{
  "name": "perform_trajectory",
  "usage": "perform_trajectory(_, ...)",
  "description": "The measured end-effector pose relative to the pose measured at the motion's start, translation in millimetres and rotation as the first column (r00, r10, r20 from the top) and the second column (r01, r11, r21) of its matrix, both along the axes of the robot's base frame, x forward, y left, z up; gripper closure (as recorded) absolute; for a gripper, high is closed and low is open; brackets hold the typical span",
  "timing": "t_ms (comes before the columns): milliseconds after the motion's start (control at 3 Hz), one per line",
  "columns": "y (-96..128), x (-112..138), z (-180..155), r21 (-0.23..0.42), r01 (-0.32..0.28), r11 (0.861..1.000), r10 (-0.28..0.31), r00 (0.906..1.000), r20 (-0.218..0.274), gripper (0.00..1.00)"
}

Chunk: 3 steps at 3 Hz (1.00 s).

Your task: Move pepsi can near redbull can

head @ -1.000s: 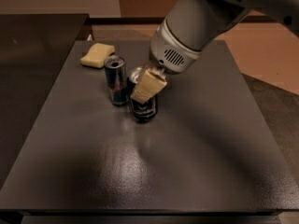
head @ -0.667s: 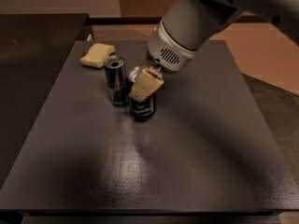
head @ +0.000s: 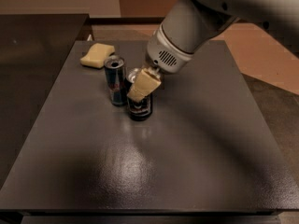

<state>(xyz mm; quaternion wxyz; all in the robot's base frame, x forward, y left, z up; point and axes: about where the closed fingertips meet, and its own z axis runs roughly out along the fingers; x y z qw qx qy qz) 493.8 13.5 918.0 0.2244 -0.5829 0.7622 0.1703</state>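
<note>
A robot gripper hangs over the pepsi can, which stands upright on a dark table left of centre and toward the far edge. The gripper's tan tip lies across the can's upper front, and the white arm slopes down to it from about 1 o'clock.

The redbull can, also upright, stands at roughly 10 o'clock from the pepsi can. The two are just beside each other, with at most a sliver of table between them; whether their sides touch cannot be told from this angle. Both cans have their long axes vertical, so any further nudge toward 10 o'clock would likely press one can into the other. By this reading the placing is all but done. What appears left is to lift clear toward 1 o'clock, away from the slimmer can.

It cannot be told whether the gripper is clamped on the pepsi can or already loose around it: the tan tip and the wrist housing hide the can's far side and most of its silver top. A yellow sponge lies farther off at about 11 o'clock, near the table's far left corner and apart from both cans.
</note>
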Motion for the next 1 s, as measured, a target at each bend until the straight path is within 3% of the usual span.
perform_trajectory(333, 2.5, 0.6, -3.5, 0.023, -0.009, 1.0, 0.009, 0.9996, 0.026, 0.12)
perform_trajectory(667, 3.4, 0.0, -2.6, 0.022, -0.011, 1.0, 0.01, 0.9996, 0.027, 0.0)
perform_trajectory(1000, 3.4, -0.1, -2.6, 0.022, -0.011, 1.0, 0.01, 0.9996, 0.027, 0.0)
